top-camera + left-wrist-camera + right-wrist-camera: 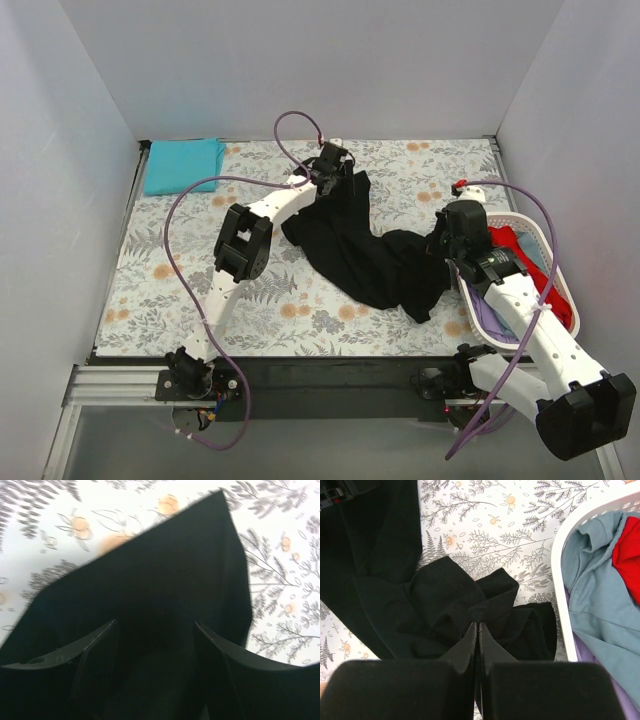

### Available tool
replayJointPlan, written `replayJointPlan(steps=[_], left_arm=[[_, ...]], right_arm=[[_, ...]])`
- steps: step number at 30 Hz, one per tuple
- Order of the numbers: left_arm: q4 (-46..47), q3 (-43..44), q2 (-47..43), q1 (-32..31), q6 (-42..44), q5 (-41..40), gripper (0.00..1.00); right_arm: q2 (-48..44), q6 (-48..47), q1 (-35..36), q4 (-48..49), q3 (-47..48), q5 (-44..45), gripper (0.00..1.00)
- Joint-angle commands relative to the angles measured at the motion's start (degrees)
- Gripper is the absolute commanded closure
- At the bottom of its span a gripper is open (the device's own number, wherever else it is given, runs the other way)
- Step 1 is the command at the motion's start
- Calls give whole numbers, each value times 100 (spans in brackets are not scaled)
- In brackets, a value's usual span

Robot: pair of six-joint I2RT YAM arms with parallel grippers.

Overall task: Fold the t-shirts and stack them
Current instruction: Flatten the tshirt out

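Black t-shirt cloth is pinched in my right fingers. They are pressed flat together on a gathered knot of it, well above the worktop and just beside the white laundry basket. Folds fan out from the pinch, so the fabric is soft, thin and limp. I judge it light and not fragile, but it has no stiffness and will sag and crumple wherever nothing holds it.

Inside the slotted plastic basket lie a light-blue t-shirt and a red t-shirt, both crumpled.

From my pinch the matte black shirt trails in a twisted band across the flowered worktop to my left fingers at the far side. Those stand apart with black cloth filling the gap, and I cannot tell whether they bear on it. One pointed corner hangs beyond them.

For a clean fold I would take hold at hems, shoulders or corners, not at bunched middles.

At the far left corner rests a teal t-shirt, already a flat rectangle.
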Motion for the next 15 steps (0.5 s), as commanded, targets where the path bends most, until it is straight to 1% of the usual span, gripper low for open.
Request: replayJointPlan(steps=[1,6,10,15], left_arm=[[360,170,-62,-95,97,-368,41],[843,91,-114,-174,-53,-333,41],[949,240,-35,-209,-53,-184,41],[985,460,202,-341,211,98,41]], right_arm=[[68,12,34,182,-182,105,99],[103,-6,43,323,-366,17,99],[138,-24,43,402,-428,-10,99],[191,-59,43,507,-446,-80,99]])
